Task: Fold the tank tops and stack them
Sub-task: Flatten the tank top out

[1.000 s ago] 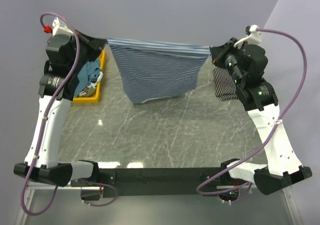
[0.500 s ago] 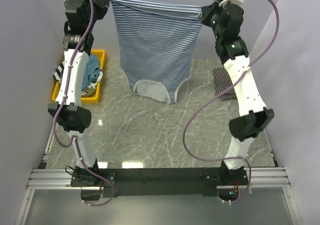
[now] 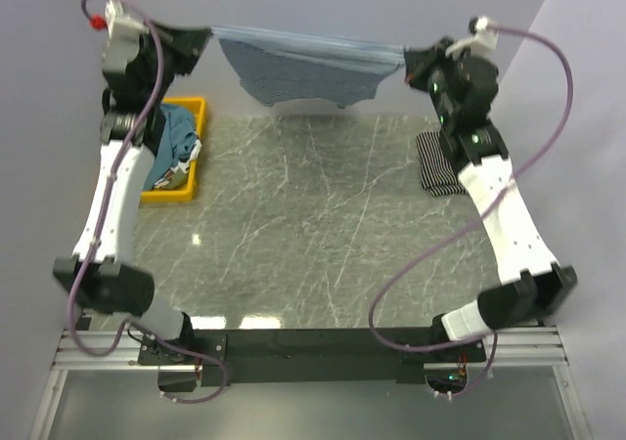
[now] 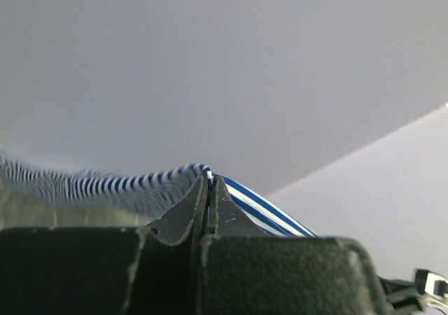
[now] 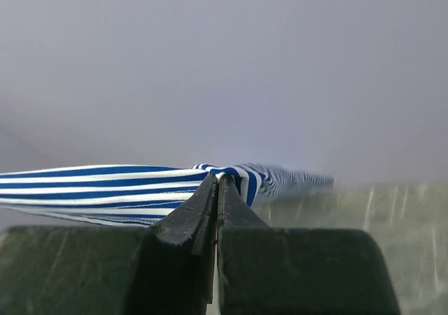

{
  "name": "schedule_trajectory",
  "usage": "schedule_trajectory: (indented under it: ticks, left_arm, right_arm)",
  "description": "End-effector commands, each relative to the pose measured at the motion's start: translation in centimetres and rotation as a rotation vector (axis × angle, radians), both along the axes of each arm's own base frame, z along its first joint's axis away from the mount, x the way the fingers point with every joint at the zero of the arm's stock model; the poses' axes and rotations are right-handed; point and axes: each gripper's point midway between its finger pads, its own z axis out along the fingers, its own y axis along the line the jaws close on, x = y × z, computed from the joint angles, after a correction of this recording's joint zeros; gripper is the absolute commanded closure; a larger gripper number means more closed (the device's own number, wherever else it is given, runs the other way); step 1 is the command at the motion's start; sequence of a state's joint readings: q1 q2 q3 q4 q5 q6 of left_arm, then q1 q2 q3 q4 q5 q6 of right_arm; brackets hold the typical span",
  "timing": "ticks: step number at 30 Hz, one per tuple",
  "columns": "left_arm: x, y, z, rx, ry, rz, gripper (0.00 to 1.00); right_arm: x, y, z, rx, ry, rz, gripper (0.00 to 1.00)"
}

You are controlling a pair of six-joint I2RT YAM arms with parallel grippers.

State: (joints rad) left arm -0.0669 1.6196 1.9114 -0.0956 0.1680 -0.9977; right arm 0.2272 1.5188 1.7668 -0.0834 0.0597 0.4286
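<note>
Currently, by item.

- Table (image 3: 323, 254): grey marbled top.
- Black striped tank top (image 3: 435, 171): folded, lying at the right edge beside the right arm.
- Yellow bin (image 3: 168, 198): at the left edge, holding a teal tank top (image 3: 176, 132) and other fabric.
- Left gripper (image 3: 201, 37) and right gripper (image 3: 405, 63): each pinched tight on one corner of the blue-and-white striped tank top (image 3: 303, 73), which is stretched taut between them in the air over the table's far edge.
- Step, by judgement: spreading the garment before laying it flat.
- Next move calls for lowering both corners evenly while keeping tension.
- Change: half a second ago the arms stood taller and the top hung full-length with its neckline showing. Now only a short stretch shows below the taut edge.
</note>
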Motion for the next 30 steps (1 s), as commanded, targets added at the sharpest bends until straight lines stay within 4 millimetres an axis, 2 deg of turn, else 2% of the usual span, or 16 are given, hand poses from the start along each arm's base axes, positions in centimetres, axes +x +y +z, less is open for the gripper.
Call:
schedule_trajectory:
  ticks: [1,2,5,6,7,8,10,11,13,14,17,18,21,25,26,30]
  left_arm:
    - [-4.1,1.0,-2.0,-0.042,0.008,0.015,0.99]
    - [-4.1,0.7,-8.2,-0.061,0.141,0.010,0.99]
    - [-8.1,-0.2,-12.6,-0.091,0.212,-0.007,0.99]
    - [-9.2,-0.6,-18.8,-0.083,0.344,-0.009,0.99]
    - [-11.4,-1.4,-19.7,-0.077,0.357,-0.033,0.99]
    - [-12.9,-1.6,-25.1,-0.062,0.462,-0.027,0.99]
    - [-16.2,-2.5,-28.1,-0.055,0.516,-0.062,0.99]
    - [-18.0,-2.5,-32.6,-0.043,0.606,-0.067,1.00]
    - [-20.8,-3.1,-34.5,-0.057,0.629,-0.104,0.99]
    - [-22.5,-3.0,-38.1,-0.050,0.711,-0.109,0.99]
    - [-26.1,-3.7,-41.8,-0.068,0.792,-0.167,1.00]
    - [-26.9,-3.9,-42.1,-0.074,0.792,-0.188,0.96]
    - [-29.1,-4.3,-43.9,-0.064,0.852,-0.229,0.81]
    - [-30.5,-4.2,-42.7,-0.026,0.827,-0.259,0.54]
    - [-30.3,-4.1,-41.6,-0.020,0.803,-0.254,0.52]
    - [-29.8,-3.2,-38.6,0.019,0.748,-0.211,0.50]
  right_arm:
    - [-3.1,-2.5,-3.0,0.059,0.021,-0.072,1.00]
    - [-4.3,-2.7,-6.5,0.055,0.087,-0.071,1.00]
    - [-7.2,-2.0,-11.9,0.081,0.196,-0.014,1.00]
    - [-7.9,-1.8,-17.2,0.071,0.301,-0.005,1.00]
    - [-8.9,-1.6,-19.7,0.097,0.362,0.007,1.00]
    - [-10.7,-1.4,-24.3,0.097,0.449,0.028,1.00]
    - [-12.9,-0.6,-28.8,0.126,0.541,0.062,1.00]
    - [-14.8,-0.8,-32.9,0.130,0.623,0.060,1.00]
    - [-17.0,-0.6,-36.4,0.155,0.700,0.065,1.00]
    - [-18.8,-0.9,-39.1,0.162,0.749,0.055,1.00]
    - [-21.9,-1.0,-42.4,0.211,0.806,0.063,0.85]
    - [-22.8,-1.0,-43.0,0.230,0.824,0.063,0.70]
    - [-24.0,-1.5,-42.8,0.262,0.786,0.052,0.50]
    - [-25.1,-2.9,-40.8,0.258,0.728,-0.005,0.46]
    - [-25.0,-2.9,-39.1,0.264,0.678,0.006,0.46]
    - [-24.9,-2.9,-38.2,0.209,0.670,0.022,0.49]
